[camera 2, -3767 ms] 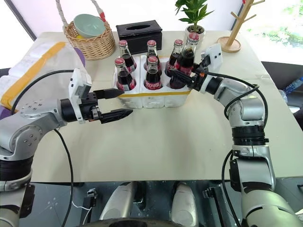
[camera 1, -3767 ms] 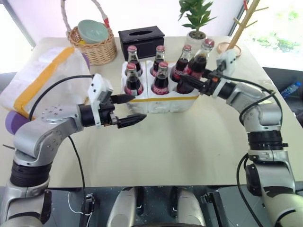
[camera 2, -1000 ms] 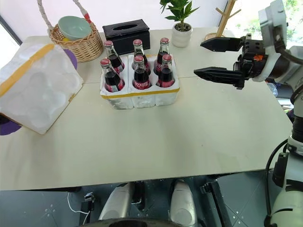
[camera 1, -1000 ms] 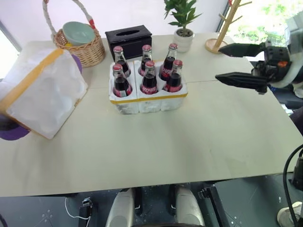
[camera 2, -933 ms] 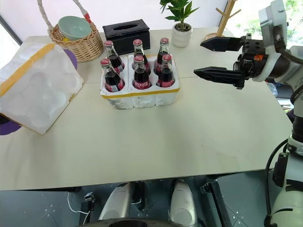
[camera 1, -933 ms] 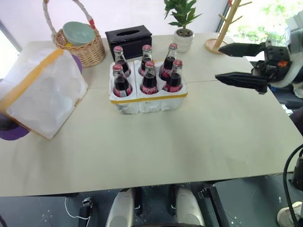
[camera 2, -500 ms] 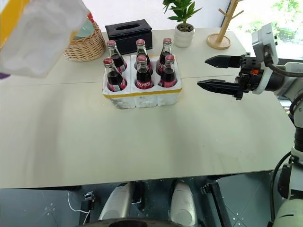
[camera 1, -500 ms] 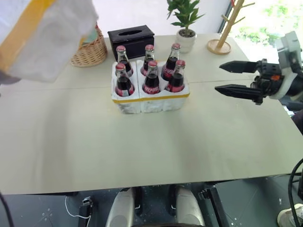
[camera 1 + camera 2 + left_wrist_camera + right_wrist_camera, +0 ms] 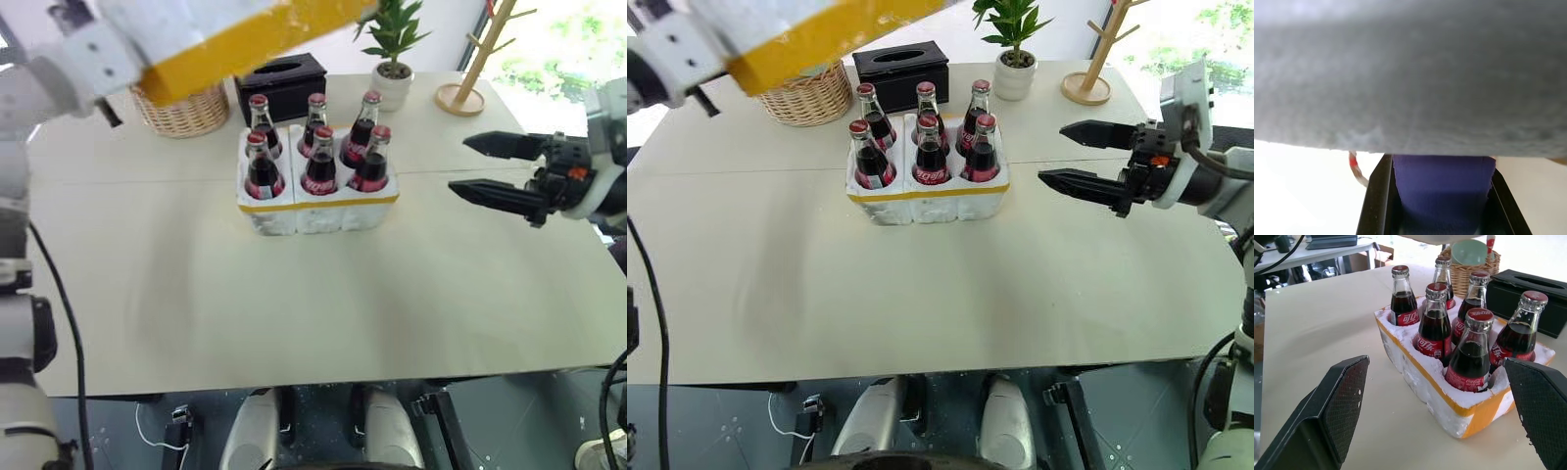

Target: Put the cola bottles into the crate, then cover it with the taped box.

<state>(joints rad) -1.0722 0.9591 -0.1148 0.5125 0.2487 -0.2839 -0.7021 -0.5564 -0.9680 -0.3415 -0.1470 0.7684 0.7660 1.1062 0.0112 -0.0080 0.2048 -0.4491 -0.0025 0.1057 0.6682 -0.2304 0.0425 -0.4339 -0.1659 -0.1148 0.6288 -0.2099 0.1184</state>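
The left pincer [image 9: 1437, 215] is gripping the taped box [image 9: 235, 34] by its purple disc, carrying it toward the crate [image 9: 318, 201]; light, crushable foam. The right pincer [image 9: 1087, 157] is gaping beside the crate.

- The two head cameras look forward and down over the table [image 9: 294, 313], the crate [image 9: 318, 201] of cola bottles [image 9: 319, 162] near mid-frame; both share it, the right eye view shifting it slightly left.
- The left wrist camera sits hard against the taped box [image 9: 1410, 73], a purple disc [image 9: 1442, 188] between its fingers [image 9: 1374, 196].
- The right wrist camera faces the crate from close by, looking down on the bottles, the basket [image 9: 1469, 264] behind it.
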